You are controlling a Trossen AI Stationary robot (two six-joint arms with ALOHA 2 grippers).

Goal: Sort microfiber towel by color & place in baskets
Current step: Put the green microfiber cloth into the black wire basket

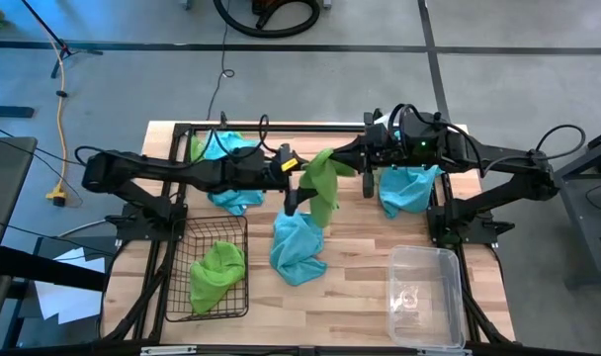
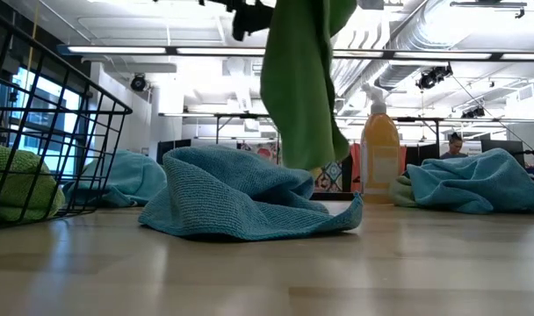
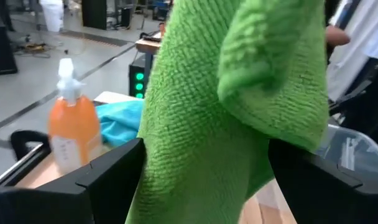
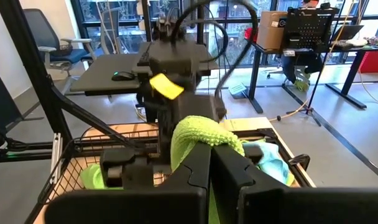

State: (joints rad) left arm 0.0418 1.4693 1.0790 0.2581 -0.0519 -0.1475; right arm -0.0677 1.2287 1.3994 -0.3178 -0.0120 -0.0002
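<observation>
Mid-air handover above bench [image 1: 360, 297]: right end effector [image 1: 332, 164] clenched on green towel [image 1: 323, 183]; left end effector [image 1: 293, 193] released, straddling cloth. Next, likely: left clamps, right lets go, carry to wire basket [image 1: 208, 314].

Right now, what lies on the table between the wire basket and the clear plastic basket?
In the high view, a crumpled turquoise towel lies on the wood between the wire basket and the clear plastic basket; otherwise that stretch is bare.
</observation>
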